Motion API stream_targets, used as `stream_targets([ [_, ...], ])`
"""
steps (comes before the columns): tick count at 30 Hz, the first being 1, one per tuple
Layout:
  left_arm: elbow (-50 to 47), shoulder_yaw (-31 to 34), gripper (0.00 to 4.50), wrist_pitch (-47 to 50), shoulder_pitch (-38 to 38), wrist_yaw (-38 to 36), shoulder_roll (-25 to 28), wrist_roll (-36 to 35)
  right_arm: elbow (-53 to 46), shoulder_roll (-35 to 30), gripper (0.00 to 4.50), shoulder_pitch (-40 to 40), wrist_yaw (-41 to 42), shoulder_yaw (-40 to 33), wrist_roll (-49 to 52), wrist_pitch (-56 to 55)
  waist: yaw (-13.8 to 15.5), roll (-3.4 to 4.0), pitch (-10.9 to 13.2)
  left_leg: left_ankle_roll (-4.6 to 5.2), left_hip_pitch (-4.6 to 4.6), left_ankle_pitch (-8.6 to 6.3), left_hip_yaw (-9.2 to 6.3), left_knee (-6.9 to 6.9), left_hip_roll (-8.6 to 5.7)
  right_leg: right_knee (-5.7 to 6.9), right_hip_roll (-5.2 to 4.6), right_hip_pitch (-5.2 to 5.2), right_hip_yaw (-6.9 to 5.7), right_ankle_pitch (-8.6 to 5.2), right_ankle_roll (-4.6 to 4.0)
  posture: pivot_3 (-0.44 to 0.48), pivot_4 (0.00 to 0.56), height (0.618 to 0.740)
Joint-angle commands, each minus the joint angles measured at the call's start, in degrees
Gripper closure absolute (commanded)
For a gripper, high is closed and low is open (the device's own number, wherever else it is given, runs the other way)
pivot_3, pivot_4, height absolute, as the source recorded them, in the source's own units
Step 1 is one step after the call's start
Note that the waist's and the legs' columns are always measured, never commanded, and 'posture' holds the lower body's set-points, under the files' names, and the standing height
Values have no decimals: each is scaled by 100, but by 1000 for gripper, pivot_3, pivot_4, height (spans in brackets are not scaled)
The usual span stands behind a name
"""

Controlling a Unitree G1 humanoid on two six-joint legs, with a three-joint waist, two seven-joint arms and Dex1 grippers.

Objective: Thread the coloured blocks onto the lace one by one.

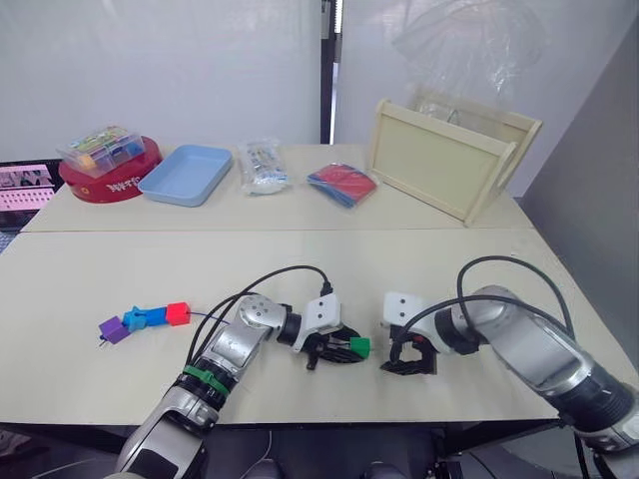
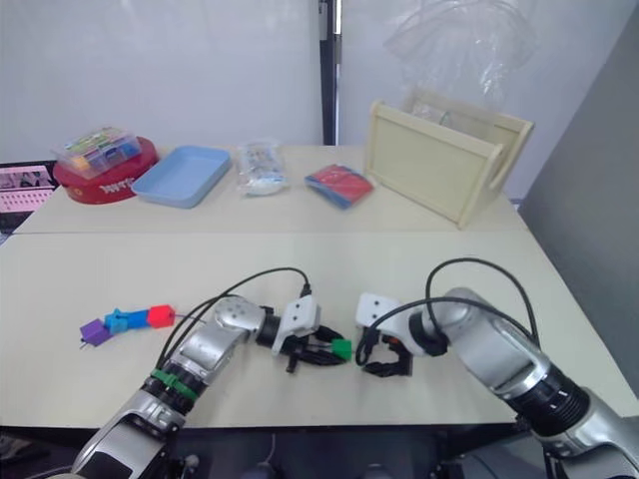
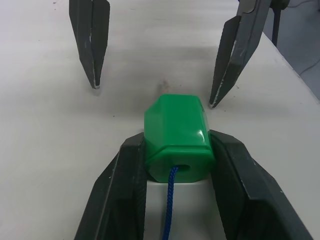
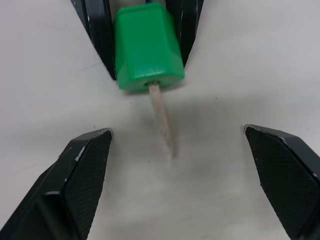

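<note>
Near edge: left gripper (image 1: 339, 348) clamped on green block (image 3: 177, 137), lace (image 3: 170, 200) entering the back hole, pale tip (image 4: 162, 120) poking out the front. Right gripper (image 4: 177, 165) spread wide, facing the tip, fingers well apart either side of it, nothing held.

Risks, as judged: closing off-centre and missing or bending the tip; pinching too near the block, leaving no length to pull; tugging before the left grip eases, dragging the block or slipping the tip back through the hole; nudging the block sideways and tilting it in the grip.

Further left: purple (image 1: 113, 329), blue (image 1: 147, 318) and red (image 1: 178, 313) blocks in a row, apparently strung on the lace.

Far side: clear box (image 1: 100, 147) of mixed pieces on a red tin (image 1: 110, 184); blue tray (image 1: 186, 176), seemingly empty; clear bag (image 1: 261, 166); red-blue packet (image 1: 341, 185); wooden crate (image 1: 447, 160), contents hidden.
</note>
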Motion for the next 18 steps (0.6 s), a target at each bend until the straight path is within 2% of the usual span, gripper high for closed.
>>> stream_targets([
  [1,-23,15,3212,-100,-31,-5,2,37,53,112,1512,100,-126,-19,-106,-142,-3,0,0,0,1,0,0,0,0,0,0,1,0,0,0,0,150,740],
  [10,13,114,3212,-160,-47,-21,152,34,-28,167,4493,222,-30,-134,51,-67,-7,0,0,0,5,0,0,0,0,1,0,5,0,0,0,0,150,740],
  [18,76,412,3212,-233,-60,-265,579,-153,298,196,4500,30,187,-33,5,-284,-12,0,0,0,6,0,0,0,0,1,0,5,0,0,0,0,150,740],
])
